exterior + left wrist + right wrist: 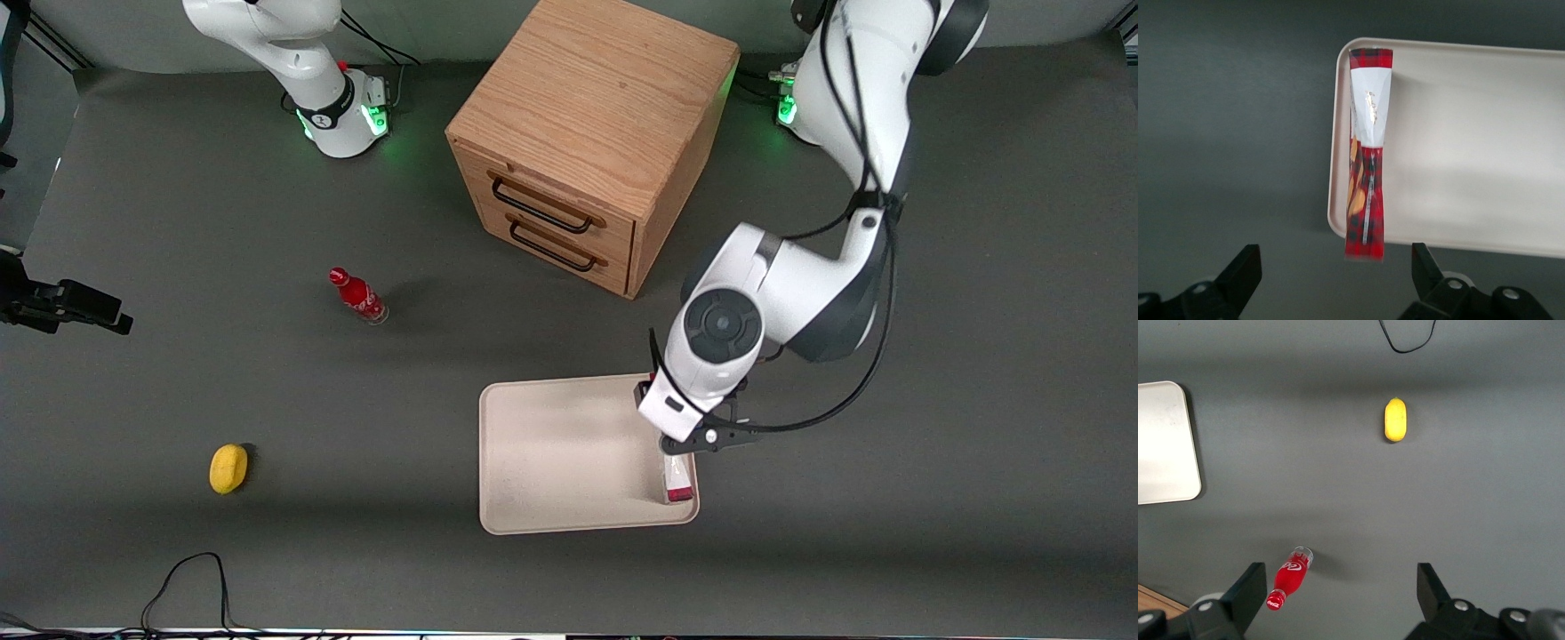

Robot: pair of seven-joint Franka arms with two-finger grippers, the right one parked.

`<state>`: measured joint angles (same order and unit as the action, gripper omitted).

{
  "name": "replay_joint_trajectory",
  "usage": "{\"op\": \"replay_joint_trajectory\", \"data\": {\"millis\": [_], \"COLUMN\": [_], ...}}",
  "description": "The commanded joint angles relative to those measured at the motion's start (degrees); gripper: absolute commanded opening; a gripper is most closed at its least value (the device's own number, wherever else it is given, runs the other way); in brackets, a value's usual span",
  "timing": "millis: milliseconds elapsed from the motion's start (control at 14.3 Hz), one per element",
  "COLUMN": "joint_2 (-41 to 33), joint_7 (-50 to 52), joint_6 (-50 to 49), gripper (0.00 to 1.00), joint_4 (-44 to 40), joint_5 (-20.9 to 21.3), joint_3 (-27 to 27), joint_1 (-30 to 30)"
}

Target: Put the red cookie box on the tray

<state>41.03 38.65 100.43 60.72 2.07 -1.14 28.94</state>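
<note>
The red cookie box (677, 480) (1368, 153) rests on its narrow side in the cream tray (560, 453) (1471, 133), along the tray's rim at the working arm's end. My left gripper (681, 447) (1333, 265) is well above the box. It is open, its two black fingers (1245, 270) spread wide to either side and touching nothing. From the front, the wrist covers the box's end farther from the camera. A corner of the tray (1165, 440) also shows in the right wrist view.
A wooden two-drawer cabinet (591, 133) stands farther from the front camera than the tray. Toward the parked arm's end are a small red bottle (358, 296) (1290, 579) and a yellow fruit (228, 468) (1395, 419). A black cable (191, 578) loops at the table's front edge.
</note>
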Motion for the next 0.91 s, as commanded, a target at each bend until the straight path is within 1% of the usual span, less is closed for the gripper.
{"op": "replay_joint_trajectory", "data": {"millis": [0, 280, 419, 489, 629, 839], "joint_2": [-9.3, -17.5, -21.6, -24.1, -29.1, -34.6], "joint_7": [0.3, -0.2, -1.4, -4.2, -8.9, -16.6], "joint_6": [-7.0, -12.5, -12.4, -11.9, -10.9, -8.8], "gripper": [1.0, 1.0, 1.0, 1.0, 1.0, 1.0], "joint_4": [2.3, 4.2, 8.4, 11.5, 17.3, 24.4], "joint_5": [1.0, 1.2, 1.4, 1.4, 1.4, 0.9], "joint_3": [0.3, 0.3, 0.5, 0.9, 0.7, 0.8], "joint_1": [0.8, 0.5, -0.3, -0.7, -4.8, -10.8]}}
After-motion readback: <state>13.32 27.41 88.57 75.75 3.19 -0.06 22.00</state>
